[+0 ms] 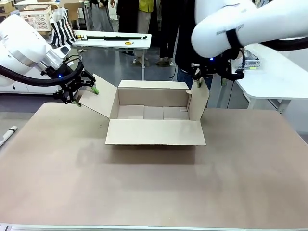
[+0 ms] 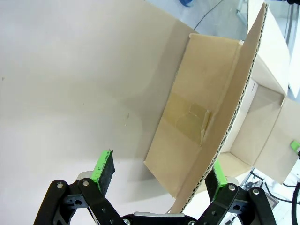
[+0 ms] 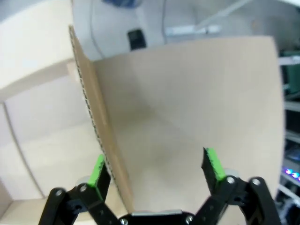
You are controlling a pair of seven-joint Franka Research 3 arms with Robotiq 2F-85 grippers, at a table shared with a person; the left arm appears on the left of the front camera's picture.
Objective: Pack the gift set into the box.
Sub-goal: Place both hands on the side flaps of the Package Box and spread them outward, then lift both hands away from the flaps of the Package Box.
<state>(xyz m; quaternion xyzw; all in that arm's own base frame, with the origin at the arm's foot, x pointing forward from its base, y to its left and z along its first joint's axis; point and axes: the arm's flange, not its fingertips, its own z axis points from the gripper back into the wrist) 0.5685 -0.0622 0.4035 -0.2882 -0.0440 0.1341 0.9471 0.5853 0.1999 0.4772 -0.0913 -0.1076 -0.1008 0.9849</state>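
Plain brown corrugated cardboard box sits open on the tan table, mid-width, toward the far edge. Its near flap is folded out and down, the left flap splays outward, and the right flap stands near upright. My left gripper has fingers wide, straddling the left flap's edge; can't tell if it touches. My right gripper is also wide, with the right flap's edge between the fingers, just beside one green pad.

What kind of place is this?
Probably a robot lab or workshop: a white left arm and right arm flank a cardboard box, with white work tables and standing people behind.
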